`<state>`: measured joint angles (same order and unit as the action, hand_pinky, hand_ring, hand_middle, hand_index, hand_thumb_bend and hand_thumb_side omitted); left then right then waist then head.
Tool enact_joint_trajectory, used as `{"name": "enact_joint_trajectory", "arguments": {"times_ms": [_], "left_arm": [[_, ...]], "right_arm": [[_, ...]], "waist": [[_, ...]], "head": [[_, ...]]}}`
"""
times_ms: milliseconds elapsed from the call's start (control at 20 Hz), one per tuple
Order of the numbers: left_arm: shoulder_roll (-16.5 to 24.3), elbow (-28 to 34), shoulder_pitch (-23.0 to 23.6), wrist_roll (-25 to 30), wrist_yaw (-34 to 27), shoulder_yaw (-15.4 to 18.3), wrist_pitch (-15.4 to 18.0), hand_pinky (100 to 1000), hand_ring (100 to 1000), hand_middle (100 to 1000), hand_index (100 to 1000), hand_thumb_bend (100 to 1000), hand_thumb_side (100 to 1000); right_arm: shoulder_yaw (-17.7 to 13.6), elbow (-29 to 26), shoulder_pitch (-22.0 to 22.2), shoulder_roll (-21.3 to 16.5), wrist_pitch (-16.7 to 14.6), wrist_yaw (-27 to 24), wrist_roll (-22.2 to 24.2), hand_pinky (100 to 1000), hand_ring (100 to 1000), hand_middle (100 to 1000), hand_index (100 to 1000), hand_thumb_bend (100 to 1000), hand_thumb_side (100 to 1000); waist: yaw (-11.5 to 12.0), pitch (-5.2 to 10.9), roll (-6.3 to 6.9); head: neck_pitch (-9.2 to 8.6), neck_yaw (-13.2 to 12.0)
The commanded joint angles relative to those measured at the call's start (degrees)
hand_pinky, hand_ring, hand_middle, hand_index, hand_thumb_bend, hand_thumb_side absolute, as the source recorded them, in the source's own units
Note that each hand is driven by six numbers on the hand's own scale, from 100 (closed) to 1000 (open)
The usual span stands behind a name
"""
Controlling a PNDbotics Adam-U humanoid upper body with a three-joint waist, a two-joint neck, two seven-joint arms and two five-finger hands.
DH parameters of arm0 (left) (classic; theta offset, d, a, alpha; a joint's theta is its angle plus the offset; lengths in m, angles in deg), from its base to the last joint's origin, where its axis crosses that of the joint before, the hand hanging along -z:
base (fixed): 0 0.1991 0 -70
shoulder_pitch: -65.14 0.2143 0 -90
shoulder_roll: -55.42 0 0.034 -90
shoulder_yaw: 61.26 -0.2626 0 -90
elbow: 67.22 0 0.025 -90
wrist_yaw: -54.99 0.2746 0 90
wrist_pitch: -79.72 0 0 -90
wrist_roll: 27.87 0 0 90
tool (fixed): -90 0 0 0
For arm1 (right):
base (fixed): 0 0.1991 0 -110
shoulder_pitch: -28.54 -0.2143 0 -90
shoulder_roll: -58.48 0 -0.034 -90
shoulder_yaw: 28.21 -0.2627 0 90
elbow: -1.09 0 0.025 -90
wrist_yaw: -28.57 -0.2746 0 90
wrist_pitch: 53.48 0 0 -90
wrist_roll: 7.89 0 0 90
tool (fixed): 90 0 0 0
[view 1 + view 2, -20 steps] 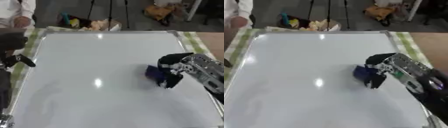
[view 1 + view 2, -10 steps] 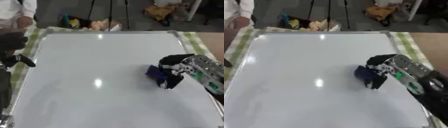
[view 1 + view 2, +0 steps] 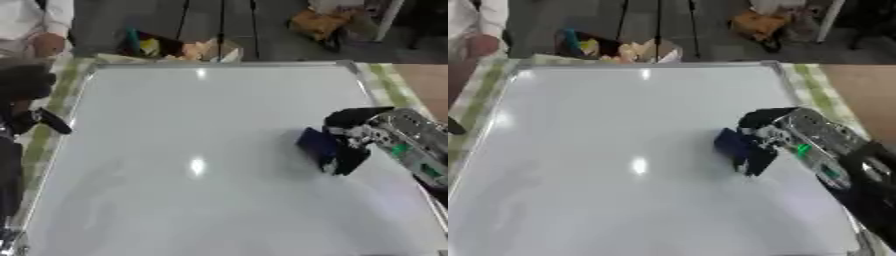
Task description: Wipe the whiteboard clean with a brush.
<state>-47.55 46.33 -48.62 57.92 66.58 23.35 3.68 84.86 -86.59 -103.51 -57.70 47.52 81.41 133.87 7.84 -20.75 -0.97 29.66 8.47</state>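
Judging by its surface, the whiteboard (image 3: 201, 150) looks almost clean: no writing shows, only faint smears toward its lower left corner, so little wiping seems left. The right hand (image 3: 363, 135) curls around the dark blue brush (image 3: 317, 144), pressing it on the board near its right edge, about midway down.

Right hand on the board, brush in its grasp.
The right hand (image 3: 773, 131) curls around a dark blue brush (image 3: 735, 145), pressing it against the whiteboard (image 3: 614, 160) right of centre.
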Motion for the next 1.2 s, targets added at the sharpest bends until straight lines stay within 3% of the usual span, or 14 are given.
{"name": "enact_joint_trajectory", "arguments": {"times_ms": [50,400,700,1200], "left_arm": [[0.5,1.0,-0.5,0.3,0.0,-0.1,0.0,420,799,753,687,100,967],[0.5,1.0,-0.4,0.4,0.0,-0.2,0.0,420,800,754,686,100,968],[0.5,1.0,-0.5,0.4,-0.1,-0.3,0.0,421,800,754,687,100,967],[0.5,1.0,-0.7,0.6,-0.2,-0.4,0.1,422,800,753,688,100,965]], "right_arm": [[-0.9,1.4,0.0,-1.3,1.1,1.4,0.2,356,557,259,198,100,384],[-1.1,1.2,-0.1,-1.0,1.2,1.2,0.2,351,553,254,197,100,384],[-0.1,-2.2,0.1,-1.7,0.4,-0.4,0.2,348,547,250,197,100,386],[4.3,-3.4,-0.9,-2.3,-6.2,-2.1,0.2,357,546,248,199,100,385]], "waist": [[-0.1,1.03,0.14],[0.0,0.94,0.19],[0.0,1.0,0.1],[0.2,1.44,-0.36]], "head": [[-0.32,-0.1],[-0.24,-0.1],[-0.14,0.0],[0.15,0.1]]}}
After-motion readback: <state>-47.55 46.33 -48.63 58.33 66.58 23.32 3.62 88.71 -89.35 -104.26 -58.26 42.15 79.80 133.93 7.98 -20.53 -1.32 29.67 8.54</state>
